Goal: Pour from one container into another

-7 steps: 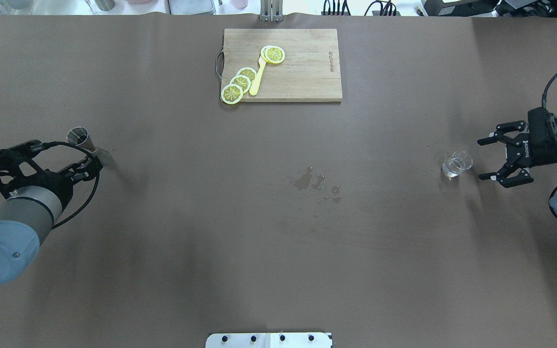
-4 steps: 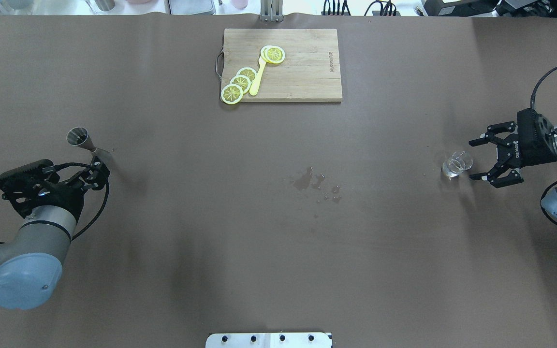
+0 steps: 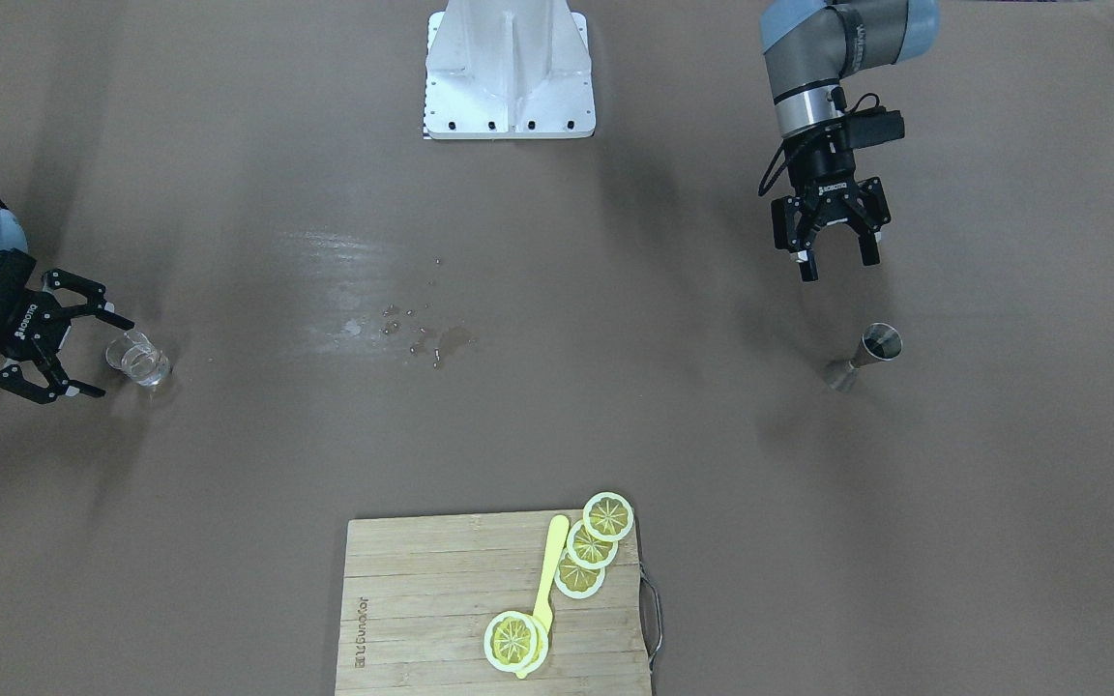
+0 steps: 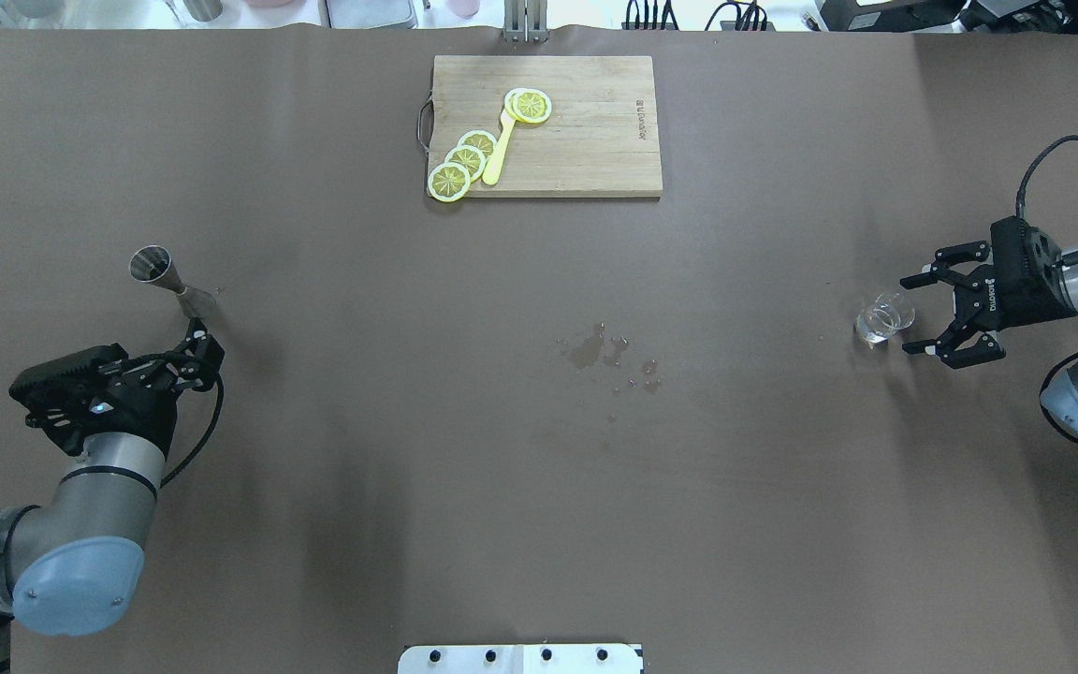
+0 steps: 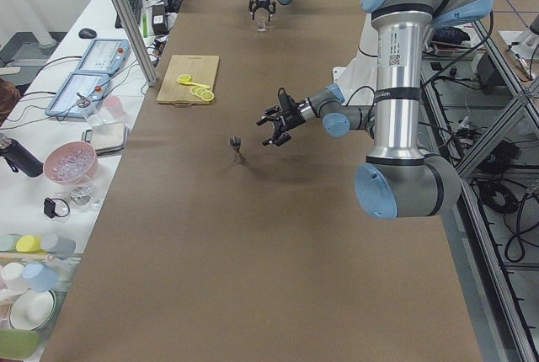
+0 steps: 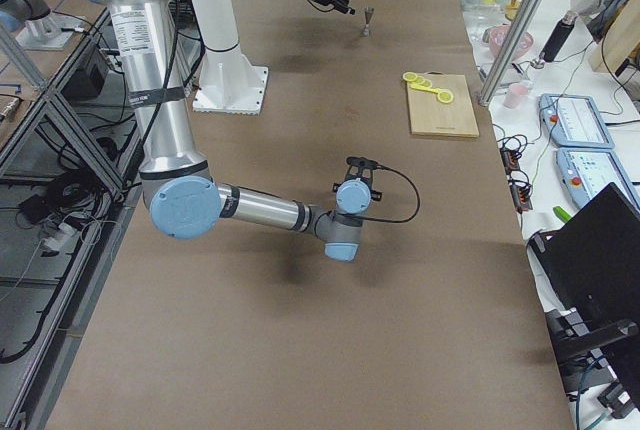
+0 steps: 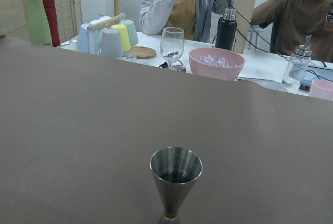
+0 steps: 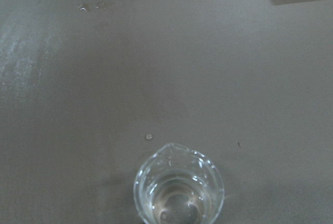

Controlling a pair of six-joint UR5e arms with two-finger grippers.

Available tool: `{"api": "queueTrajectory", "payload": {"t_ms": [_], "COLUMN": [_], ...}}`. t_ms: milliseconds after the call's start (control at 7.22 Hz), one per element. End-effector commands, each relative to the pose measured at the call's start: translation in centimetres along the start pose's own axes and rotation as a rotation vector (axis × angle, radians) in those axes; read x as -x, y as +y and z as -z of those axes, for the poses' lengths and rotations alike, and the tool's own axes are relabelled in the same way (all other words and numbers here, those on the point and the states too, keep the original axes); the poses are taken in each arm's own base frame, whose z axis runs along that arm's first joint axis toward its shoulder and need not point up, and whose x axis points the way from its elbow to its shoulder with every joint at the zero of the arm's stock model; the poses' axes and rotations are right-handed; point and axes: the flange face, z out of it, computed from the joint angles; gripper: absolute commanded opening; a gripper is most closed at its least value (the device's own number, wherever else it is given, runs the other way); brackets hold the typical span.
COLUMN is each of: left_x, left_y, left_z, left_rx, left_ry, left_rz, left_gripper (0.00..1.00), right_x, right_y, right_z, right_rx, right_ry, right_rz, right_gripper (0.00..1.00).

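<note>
Brown table [image 4: 502, 468], cutting board [image 4: 586, 140] at the far edge. Off the board's right, the glass cup [image 4: 883, 318] stands just beyond my right gripper [image 4: 913, 314], fingers spread, untouched. Off its left, the jigger [image 4: 172, 281] stands upright near my left gripper [image 3: 837, 266], fingers apart.

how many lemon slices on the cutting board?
4 lemon slices on the cutting board: three overlap in a row near its handle. The fourth sits at the yellow spoon's other end, possibly hiding another beneath.
</note>
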Motion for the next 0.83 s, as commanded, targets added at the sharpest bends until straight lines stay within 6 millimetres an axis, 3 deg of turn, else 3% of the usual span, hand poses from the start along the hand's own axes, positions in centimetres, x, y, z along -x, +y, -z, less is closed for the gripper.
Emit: {"api": "queueTrajectory", "payload": {"t_ms": [0, 277, 693], "left_x": [0.6, 1.4, 1.4], "left_y": [2.8, 4.0, 4.3], "left_z": [0.4, -0.8, -1.3], "left_rx": [-0.07, -0.104, -0.125], "left_ry": [0.034, 0.019, 0.018], "left_rz": [-0.028, -0.063, -0.065], "left_gripper": [0.99, 0.99, 0.99], "right_x": [-0.5, -0.3, 0.1], "right_y": [-0.5, -0.3, 0.0], "right_z": [-0.4, -0.4, -0.2], "right_rx": [-0.009, -0.031, -0.054], "right_ry": [0.011, 0.017, 0.016], "right_rz": [0.012, 0.037, 0.063], "right_gripper": [0.96, 0.96, 0.97]}}
